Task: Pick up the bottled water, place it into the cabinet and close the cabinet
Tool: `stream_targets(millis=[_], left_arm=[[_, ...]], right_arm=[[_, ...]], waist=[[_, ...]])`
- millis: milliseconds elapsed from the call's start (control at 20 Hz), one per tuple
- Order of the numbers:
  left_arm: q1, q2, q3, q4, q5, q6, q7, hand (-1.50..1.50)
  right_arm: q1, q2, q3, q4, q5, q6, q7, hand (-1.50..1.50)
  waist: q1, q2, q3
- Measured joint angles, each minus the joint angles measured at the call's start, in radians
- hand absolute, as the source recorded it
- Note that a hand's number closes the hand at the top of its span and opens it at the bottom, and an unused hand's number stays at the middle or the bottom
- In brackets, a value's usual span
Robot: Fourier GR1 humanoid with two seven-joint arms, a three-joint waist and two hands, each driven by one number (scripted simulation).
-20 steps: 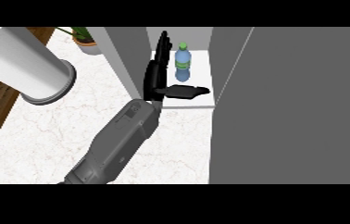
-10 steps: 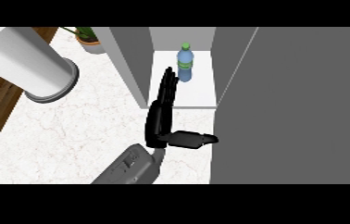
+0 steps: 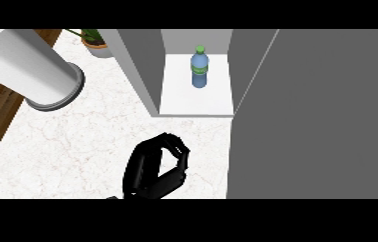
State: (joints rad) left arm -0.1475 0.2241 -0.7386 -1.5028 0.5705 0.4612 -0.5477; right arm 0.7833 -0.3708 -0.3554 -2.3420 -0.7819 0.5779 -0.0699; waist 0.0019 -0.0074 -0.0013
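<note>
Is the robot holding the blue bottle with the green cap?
No, the green-capped blue bottle stands alone in the grey cabinet, away from the black hand.

Plain black robot hand [image 3: 151, 172]: smooth rounded segments, faint sheen along edges, one colour throughout; thick palm block below, slimmer parts above.

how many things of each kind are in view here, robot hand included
bottled water: 1
cabinet: 1
potted plant: 1
white cylinder: 1
black hand: 1
total: 5
</note>
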Motion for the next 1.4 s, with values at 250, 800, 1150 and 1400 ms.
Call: stream_targets(millis=[250, 800, 1150, 1400], left_arm=[[0.115, 0.122, 0.008, -0.125, -0.001, -0.034, -0.004, 1.5], [0.264, 0.374, 0.172, -0.296, 0.098, -0.168, -0.02, -1.5], [0.351, 0.481, 0.306, -0.355, 0.195, -0.25, -0.042, -1.5], [0.411, 0.546, 0.386, -0.377, 0.244, -0.294, -0.048, -1.5]], right_arm=[[0.032, 0.0, 0.043, -0.003, 0.005, 0.071, 0.002, 1.5], [0.028, -0.024, 0.171, -0.016, 0.024, 0.192, 0.012, 1.5], [0.011, -0.031, 0.244, -0.024, 0.039, 0.227, 0.018, 1.5], [-0.027, -0.044, 0.314, -0.026, 0.052, 0.238, 0.041, 1.5]], waist=[[-0.004, -0.001, 0.0], [-0.006, -0.006, -0.004], [-0.002, -0.011, -0.007], [0.007, -0.015, -0.01]])
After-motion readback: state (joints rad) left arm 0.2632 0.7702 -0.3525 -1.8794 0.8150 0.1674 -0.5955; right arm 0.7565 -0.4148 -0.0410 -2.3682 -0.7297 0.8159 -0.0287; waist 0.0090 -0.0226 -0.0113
